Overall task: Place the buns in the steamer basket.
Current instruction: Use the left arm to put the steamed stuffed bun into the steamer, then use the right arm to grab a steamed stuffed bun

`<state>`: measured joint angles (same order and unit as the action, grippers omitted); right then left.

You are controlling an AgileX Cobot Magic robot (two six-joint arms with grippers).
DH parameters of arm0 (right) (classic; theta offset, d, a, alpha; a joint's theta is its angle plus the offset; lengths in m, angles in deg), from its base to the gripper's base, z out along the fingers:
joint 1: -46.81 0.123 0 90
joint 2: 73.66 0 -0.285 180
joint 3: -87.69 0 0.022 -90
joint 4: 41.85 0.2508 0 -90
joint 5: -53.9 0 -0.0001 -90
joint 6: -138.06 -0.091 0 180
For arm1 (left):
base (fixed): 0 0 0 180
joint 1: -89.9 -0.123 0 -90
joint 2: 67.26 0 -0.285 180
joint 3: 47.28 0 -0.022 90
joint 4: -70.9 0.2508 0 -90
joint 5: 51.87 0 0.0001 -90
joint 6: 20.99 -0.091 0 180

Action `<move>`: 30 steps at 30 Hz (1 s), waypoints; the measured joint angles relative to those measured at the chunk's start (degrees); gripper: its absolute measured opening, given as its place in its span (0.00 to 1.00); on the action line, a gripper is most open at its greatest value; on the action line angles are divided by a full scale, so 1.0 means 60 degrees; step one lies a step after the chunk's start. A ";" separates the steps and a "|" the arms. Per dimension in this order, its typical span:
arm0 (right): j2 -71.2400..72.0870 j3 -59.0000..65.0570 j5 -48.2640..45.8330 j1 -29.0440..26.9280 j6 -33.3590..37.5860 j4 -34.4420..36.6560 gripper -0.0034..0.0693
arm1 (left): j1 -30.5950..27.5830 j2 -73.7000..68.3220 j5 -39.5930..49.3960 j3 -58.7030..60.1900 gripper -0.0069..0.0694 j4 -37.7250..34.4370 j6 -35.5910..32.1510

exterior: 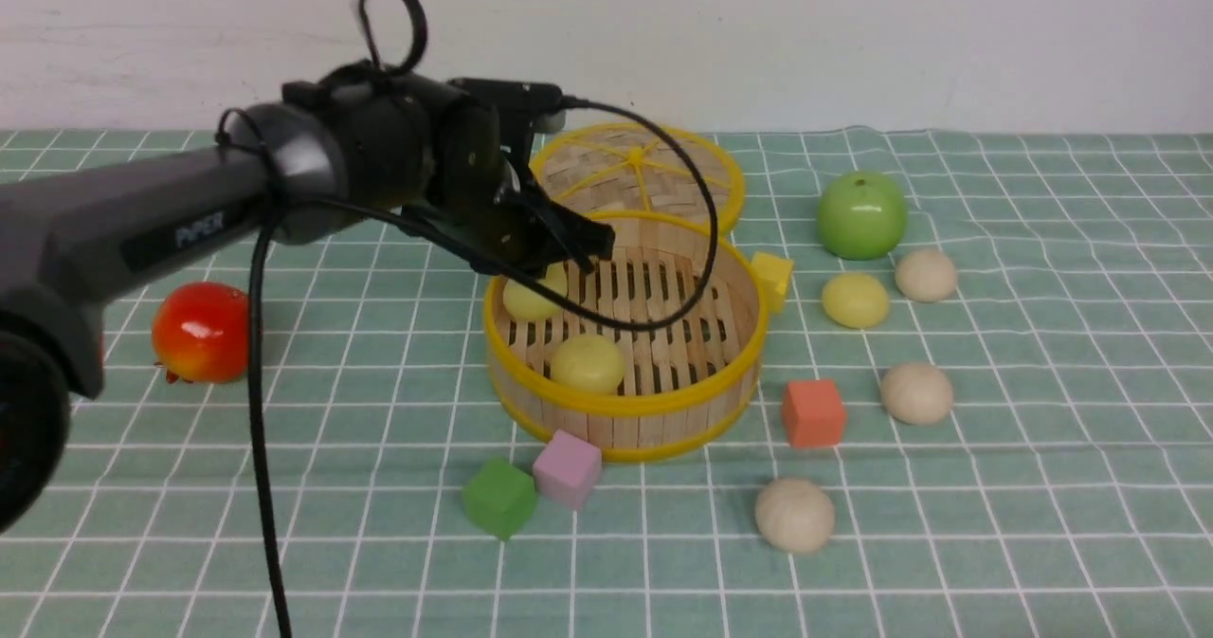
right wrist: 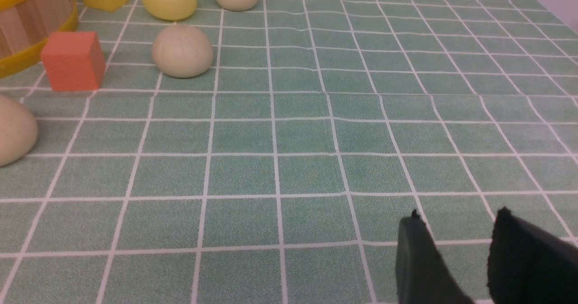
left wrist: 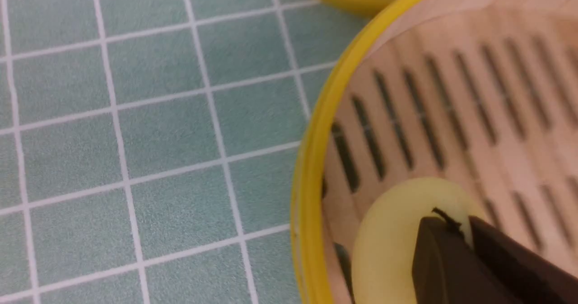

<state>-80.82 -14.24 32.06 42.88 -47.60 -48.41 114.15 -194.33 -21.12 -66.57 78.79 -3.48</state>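
Note:
The steamer basket (exterior: 625, 403) stands mid-table with two pale yellow buns inside, one at its left wall (exterior: 531, 301) and one near the front (exterior: 588, 363). My left gripper (exterior: 592, 243) hangs over the basket's left part, shut and empty. In the left wrist view its closed tips (left wrist: 465, 220) sit just above a yellow bun (left wrist: 384, 250) inside the rim (left wrist: 311, 159). Right of the basket lie a third yellow bun (exterior: 855, 299) and three beige buns (exterior: 926, 275) (exterior: 916, 392) (exterior: 794, 515). My right gripper (right wrist: 456, 225) is open over bare cloth.
The woven lid (exterior: 637, 175) leans behind the basket. A green apple (exterior: 860, 213) sits at the back right and a red apple (exterior: 201, 332) at the left. Yellow (exterior: 772, 278), orange (exterior: 813, 412), pink (exterior: 567, 468) and green (exterior: 499, 498) cubes ring the basket.

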 joint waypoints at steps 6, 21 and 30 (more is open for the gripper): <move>0.0000 0.0000 0.0000 0.0000 0.0000 0.0000 0.38 | 0.0000 -0.0464 -0.0429 0.0011 0.12 0.0141 0.0279; 0.0000 0.0000 0.0000 0.0000 0.0000 0.0000 0.38 | 0.0000 0.1887 0.1139 0.0017 0.59 0.0275 0.0147; 0.0000 0.0000 0.0000 0.0000 0.0000 0.0000 0.38 | 0.0000 0.6354 0.3874 0.0291 0.29 0.0279 0.0000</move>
<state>-80.82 -14.24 32.06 42.88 -47.60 -48.41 114.15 -156.21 2.12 -64.82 80.46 -3.48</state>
